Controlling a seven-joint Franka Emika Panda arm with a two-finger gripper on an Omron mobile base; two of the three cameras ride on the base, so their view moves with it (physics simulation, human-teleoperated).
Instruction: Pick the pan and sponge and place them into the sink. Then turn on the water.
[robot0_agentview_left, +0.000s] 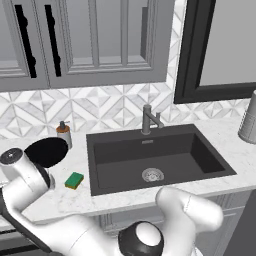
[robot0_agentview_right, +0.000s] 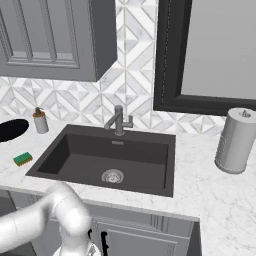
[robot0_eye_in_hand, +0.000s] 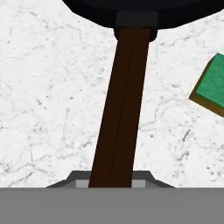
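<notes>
The black pan (robot0_agentview_left: 46, 151) is held up off the marble counter, left of the sink (robot0_agentview_left: 150, 155). Its long brown handle (robot0_eye_in_hand: 122, 100) runs down the hand view and ends between the fingertips of my gripper (robot0_eye_in_hand: 110, 183), whose pads sit flush against both sides of it. The green sponge (robot0_agentview_left: 74, 180) with its yellow underside lies on the counter between the pan and the sink, and shows at the right edge of the hand view (robot0_eye_in_hand: 212, 85). In the right base view the pan (robot0_agentview_right: 11, 129) and sponge (robot0_agentview_right: 22, 159) are at the far left. No water runs from the faucet (robot0_agentview_left: 146, 120).
A soap dispenser (robot0_agentview_left: 63, 134) stands behind the pan near the backsplash. A grey paper towel roll (robot0_agentview_right: 235, 141) stands on the counter right of the sink (robot0_agentview_right: 115, 155). Cabinets hang above the counter. My white arm reaches over the counter's left front edge.
</notes>
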